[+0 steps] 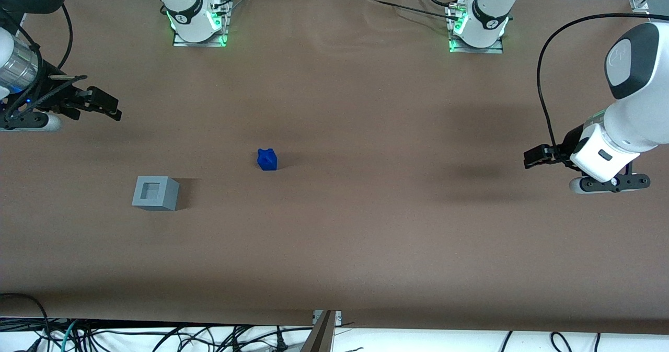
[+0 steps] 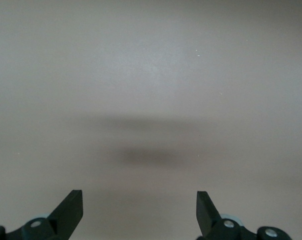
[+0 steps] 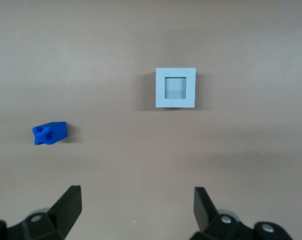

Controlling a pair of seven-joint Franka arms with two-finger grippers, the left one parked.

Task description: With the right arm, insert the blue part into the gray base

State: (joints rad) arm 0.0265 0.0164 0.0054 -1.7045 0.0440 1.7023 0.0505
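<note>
Right arm (image 1: 21, 64) sits at the working arm's end of the table, raised above the brown table (image 1: 366, 226) surface, with its gripper (image 1: 107, 106) holding nothing. Fingers are spread wide: wrist cam shows both fingertips (image 3: 68, 205) well apart with bare table between them. Blue part (image 1: 267, 159) rests on the table on its own, well clear of the gripper, roughly mid-table and slightly farther from the front camera than the gray base. In the wrist cam the blue part (image 3: 50, 133) looks upright with the notched end facing up, though from the front view I can't confirm its exact orientation. Gray base (image 1: 155, 193) sits upright on the table, nearer the working arm's end than the blue part and a bit closer to the front camera; the two are apart, not touching. The base's square recess faces up and is unoccupied, clearly visible in the wrist view (image 3: 175, 88). The gripper is farther from the front camera than both parts.
</note>
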